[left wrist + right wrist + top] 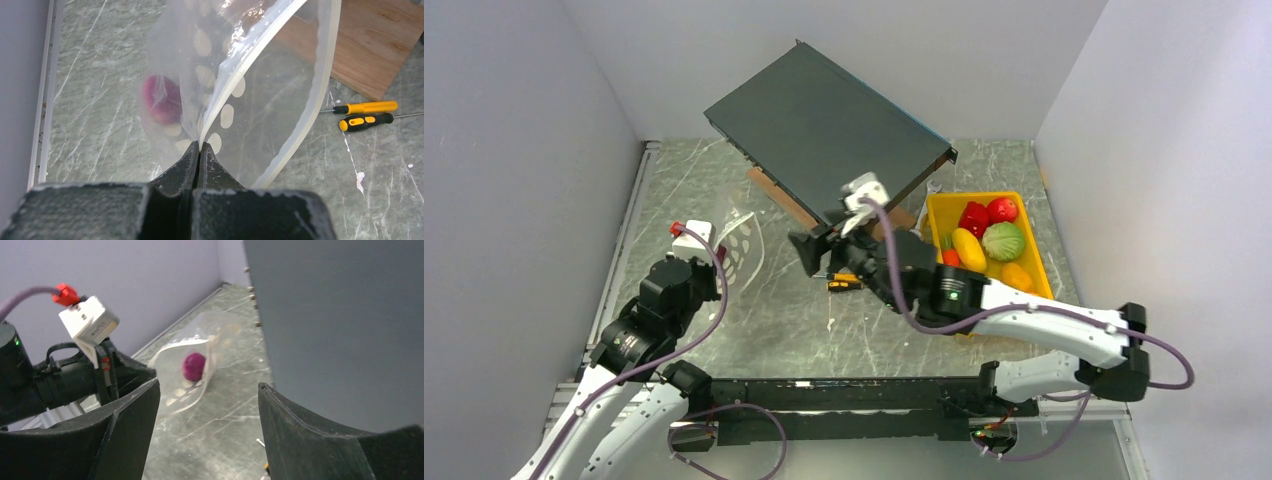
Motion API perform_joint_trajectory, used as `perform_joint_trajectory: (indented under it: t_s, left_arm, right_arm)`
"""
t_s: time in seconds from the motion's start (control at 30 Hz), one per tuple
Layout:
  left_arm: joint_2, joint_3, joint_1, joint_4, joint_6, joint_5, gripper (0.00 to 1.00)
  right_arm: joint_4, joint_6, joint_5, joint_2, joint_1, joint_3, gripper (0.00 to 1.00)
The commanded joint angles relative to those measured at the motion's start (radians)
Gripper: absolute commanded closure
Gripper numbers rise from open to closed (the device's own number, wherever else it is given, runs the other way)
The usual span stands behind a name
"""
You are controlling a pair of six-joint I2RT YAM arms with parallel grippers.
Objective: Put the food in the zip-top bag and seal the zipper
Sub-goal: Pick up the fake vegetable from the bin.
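Observation:
The zip-top bag [260, 95] is clear with white dots, and its mouth gapes wide. My left gripper [200, 145] is shut on one edge of that mouth, beside the whitish zipper [320, 85]. One purple-red piece of food [162, 97] lies inside the bag [200, 347], and it looks magenta [194, 366] in the right wrist view. My right gripper [207, 385] stands open and empty, pointing at the bag from the right [816, 250]. More food fills the yellow tray [1034, 240]: a red pepper [973, 217], a green cabbage [1003, 241] and a yellow piece [969, 250].
A large dark panel [824, 125] leans over a wooden board [380, 45] at the back. Two yellow-handled screwdrivers [367, 114] lie on the marble table between the bag and the tray. Grey walls close in on the left, back and right.

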Motion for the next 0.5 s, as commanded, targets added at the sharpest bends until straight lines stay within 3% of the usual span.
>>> perform_joint_trajectory:
  t_s: [0.0, 0.2, 0.47]
  left_arm:
    - [0.000, 0.011, -0.003, 0.017, -0.009, -0.015, 1.00]
    - [-0.006, 0.010, -0.003, 0.020, -0.005, -0.001, 1.00]
    - [0.005, 0.011, -0.004, 0.023, 0.000, 0.019, 1.00]
  right_arm:
    - [-0.078, -0.079, 0.180, -0.145, -0.011, -0.028, 0.27]
    - [-0.123, -0.108, 0.443, -0.370, -0.115, -0.167, 0.29]
    - [-0.325, 0.209, 0.549, -0.609, -0.458, -0.365, 0.39]
